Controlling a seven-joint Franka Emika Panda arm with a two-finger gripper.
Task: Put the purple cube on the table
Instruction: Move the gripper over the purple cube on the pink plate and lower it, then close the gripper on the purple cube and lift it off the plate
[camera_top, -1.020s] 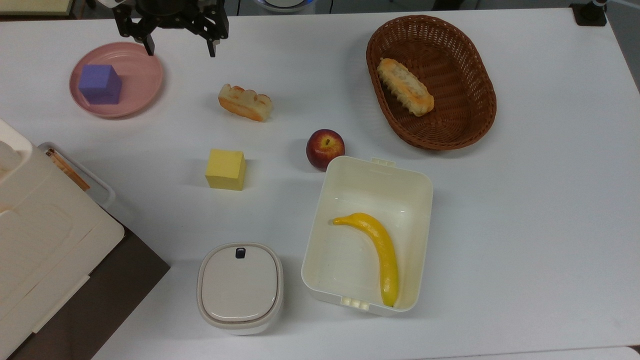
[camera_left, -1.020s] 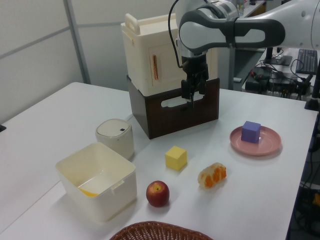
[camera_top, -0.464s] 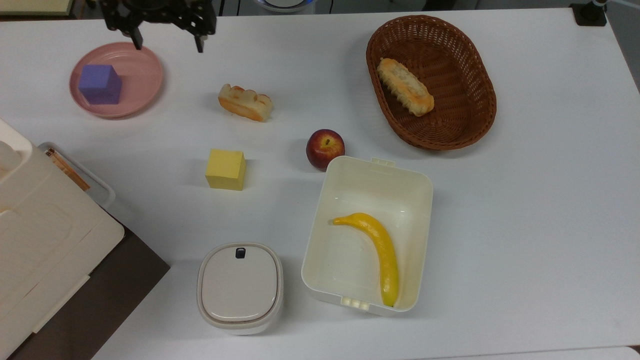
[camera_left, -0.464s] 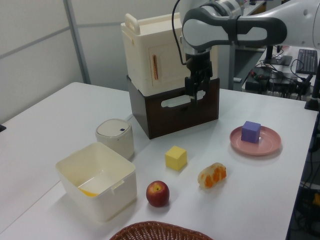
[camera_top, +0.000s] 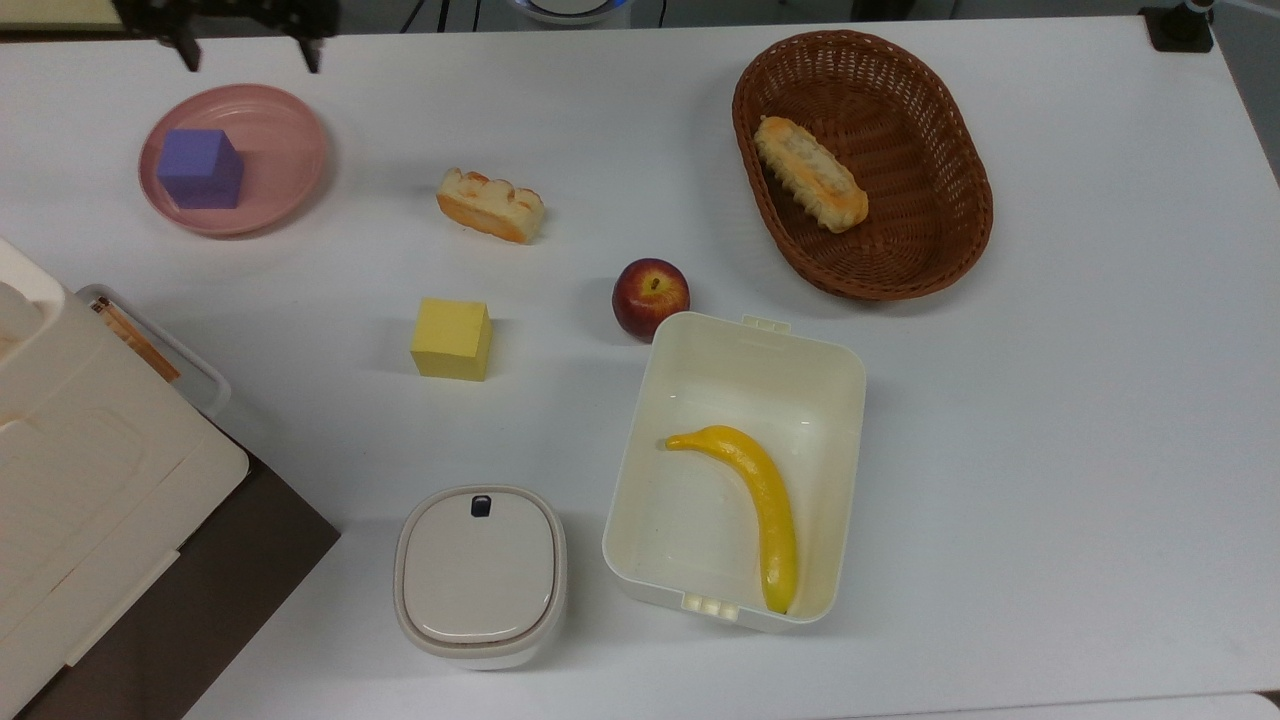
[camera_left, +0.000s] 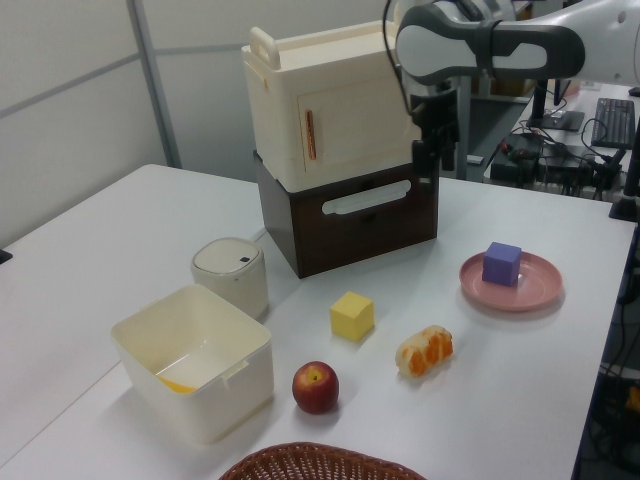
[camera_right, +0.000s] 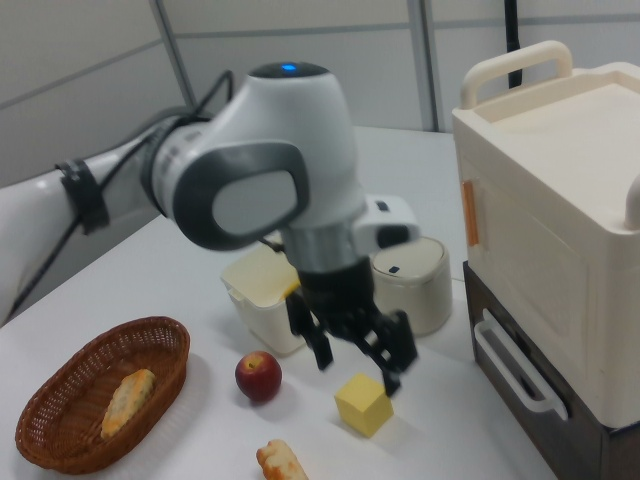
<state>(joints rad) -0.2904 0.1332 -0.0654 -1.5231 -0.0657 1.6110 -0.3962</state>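
— What did the top view show?

— The gripper (camera_top: 246, 50) sat at the upper edge, above the pink plate (camera_top: 285, 165) in the top view's upper left. Its two dark fingers (camera_top: 187, 52) stood wide apart with nothing between them, touching nothing. The purple cube (camera_top: 201, 168) rested on the plate, toward its left side. On the white table (camera_top: 1050, 400) lay a piece of bread (camera_top: 491, 204), a yellow cube (camera_top: 451, 339), an apple (camera_top: 650, 296) just beside a cream box (camera_top: 828, 380) holding a banana (camera_top: 752, 504), a lidded pot (camera_top: 480, 573), and a wicker basket (camera_top: 950, 230) with another bread roll (camera_top: 810, 173) inside.

— And the left view?

— The gripper (camera_left: 434, 158) hung in the air in front of the cream and brown cabinet (camera_left: 330, 150), up and to the left view's left of the plate (camera_left: 535, 290). The cube (camera_left: 502, 263) stood on the plate, well apart from the fingers. How far the fingers were spread was hard to read from that side.

— The right view?

— There the gripper (camera_right: 355, 356) was close up, fingers (camera_right: 322, 352) plainly spread and empty, hanging in front of the yellow cube (camera_right: 363, 403) without gripping it. The apple (camera_right: 258, 375) lay to the right view's left, and the basket (camera_right: 60, 430) farther left.
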